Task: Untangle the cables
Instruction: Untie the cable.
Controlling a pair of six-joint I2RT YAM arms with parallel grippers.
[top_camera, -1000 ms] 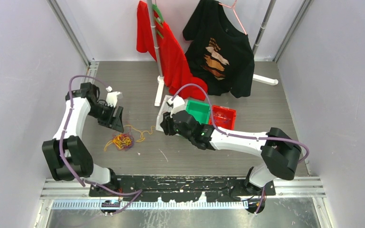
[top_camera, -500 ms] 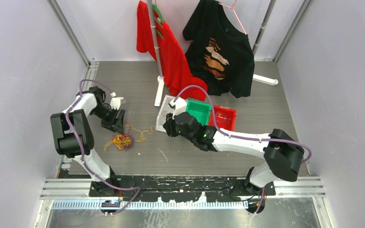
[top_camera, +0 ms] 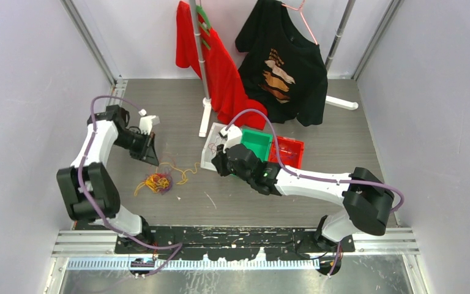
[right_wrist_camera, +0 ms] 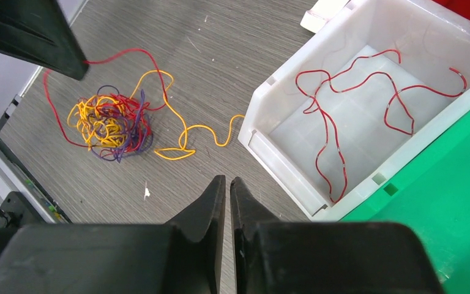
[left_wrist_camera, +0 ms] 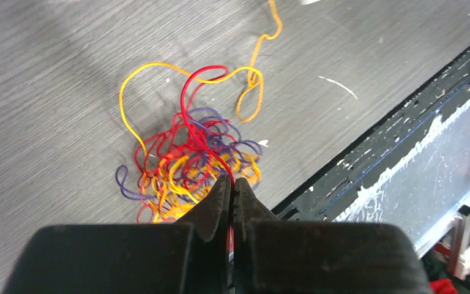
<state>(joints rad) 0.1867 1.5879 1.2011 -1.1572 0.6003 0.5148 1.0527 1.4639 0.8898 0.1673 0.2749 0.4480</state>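
Cables (top_camera: 157, 182) lie in a loose knot of red, yellow and purple on the desk (top_camera: 343, 147), left of centre and close to its near edge. Your left hand (left_wrist_camera: 231, 184) is the nearer one, just far of the knot, and is pinched shut on one red cable (left_wrist_camera: 183, 104) that rises out of the pile in a tall loop. That cable runs from the hand straight back into the tangle, so you probably free it by pulling away from the knot. Your right hand (right_wrist_camera: 227, 180) is well to the right, by the near-left corner of the white bin (right_wrist_camera: 251, 131), closed to a narrow slit and holding nothing. A yellow cable (right_wrist_camera: 182, 131) trails right from the knot almost to that bin, where a separate red strand (right_wrist_camera: 324, 141) lies
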